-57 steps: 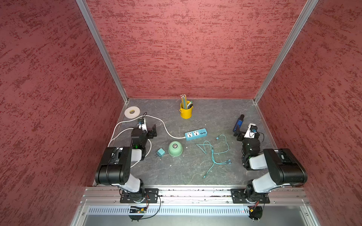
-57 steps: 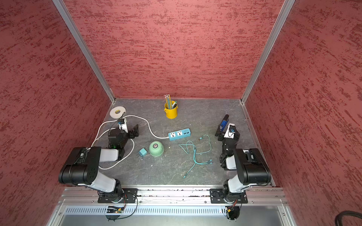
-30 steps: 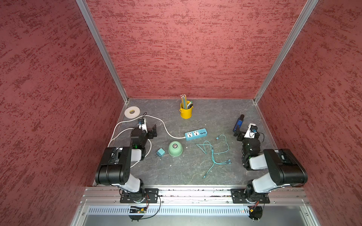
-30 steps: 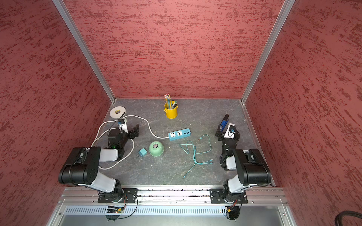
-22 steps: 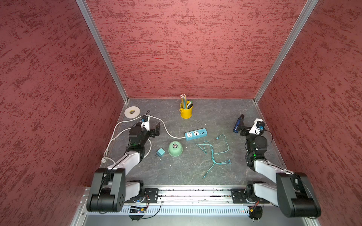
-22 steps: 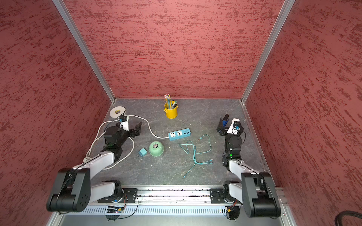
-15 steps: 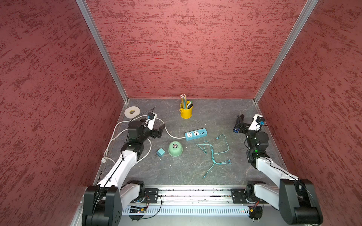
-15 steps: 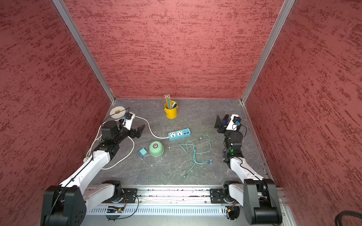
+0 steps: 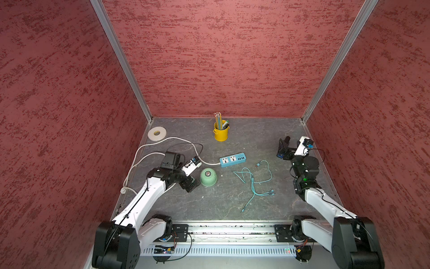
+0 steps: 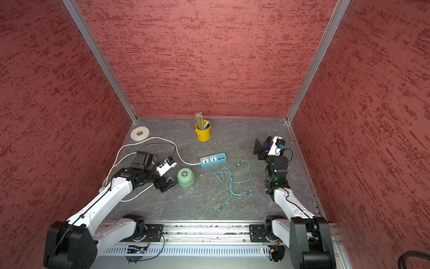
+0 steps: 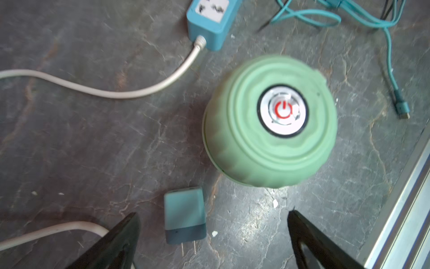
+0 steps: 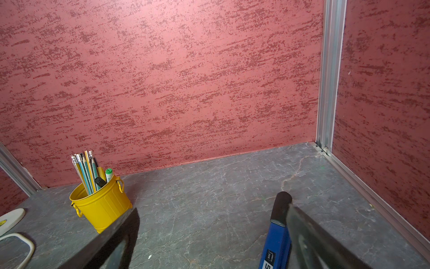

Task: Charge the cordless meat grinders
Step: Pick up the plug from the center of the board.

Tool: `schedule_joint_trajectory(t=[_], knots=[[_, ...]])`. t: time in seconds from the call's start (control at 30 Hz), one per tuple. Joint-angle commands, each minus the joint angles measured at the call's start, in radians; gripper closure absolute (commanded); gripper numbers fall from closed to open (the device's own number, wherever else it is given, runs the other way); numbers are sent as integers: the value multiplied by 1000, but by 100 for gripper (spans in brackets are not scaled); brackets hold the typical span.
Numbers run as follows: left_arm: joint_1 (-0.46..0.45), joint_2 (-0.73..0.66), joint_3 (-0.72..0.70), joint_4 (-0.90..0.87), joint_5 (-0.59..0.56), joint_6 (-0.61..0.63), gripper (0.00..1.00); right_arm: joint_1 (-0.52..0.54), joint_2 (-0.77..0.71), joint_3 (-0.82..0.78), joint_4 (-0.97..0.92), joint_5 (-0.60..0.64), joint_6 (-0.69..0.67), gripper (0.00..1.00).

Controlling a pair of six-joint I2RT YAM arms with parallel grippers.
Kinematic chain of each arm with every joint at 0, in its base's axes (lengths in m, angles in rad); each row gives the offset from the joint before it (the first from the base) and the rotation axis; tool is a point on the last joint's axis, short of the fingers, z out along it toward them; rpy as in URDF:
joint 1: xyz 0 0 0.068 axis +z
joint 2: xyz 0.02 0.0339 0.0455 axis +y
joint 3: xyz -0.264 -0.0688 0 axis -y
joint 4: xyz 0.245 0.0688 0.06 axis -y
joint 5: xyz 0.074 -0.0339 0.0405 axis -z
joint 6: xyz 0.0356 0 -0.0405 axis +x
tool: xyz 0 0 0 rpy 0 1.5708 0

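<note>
The spread left fingers are best centred over the plug adapter, at 9 o'clock of the meat grinder, before closing.

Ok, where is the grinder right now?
In a top view the grinder stands left of centre, between the left gripper and the corded end of the power strip.

The bench is a grey, stone-patterned slab. The mint-green grinder stands on it dome up, with a teal plug adapter lying just beside it. A blue power strip lies near the grinder, and its white cord loops toward the left edge. A teal cable lies loose nearby. A yellow pencil cup stands at the rear, and a white tape roll lies in the rear left corner.
</note>
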Motion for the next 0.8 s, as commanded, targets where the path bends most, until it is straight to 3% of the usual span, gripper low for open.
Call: schedule_joint_trajectory(t=[0.0, 0.3, 0.77], knots=[[-9, 64, 17, -13, -102, 33, 0, 0, -20, -3, 8, 0, 7, 0], [-3, 155, 11, 55, -194, 26, 1, 0, -42, -10, 1, 3, 3, 0], [7, 299, 43, 58, -222, 28, 26, 0, -50, -12, -3, 0, -3, 0]])
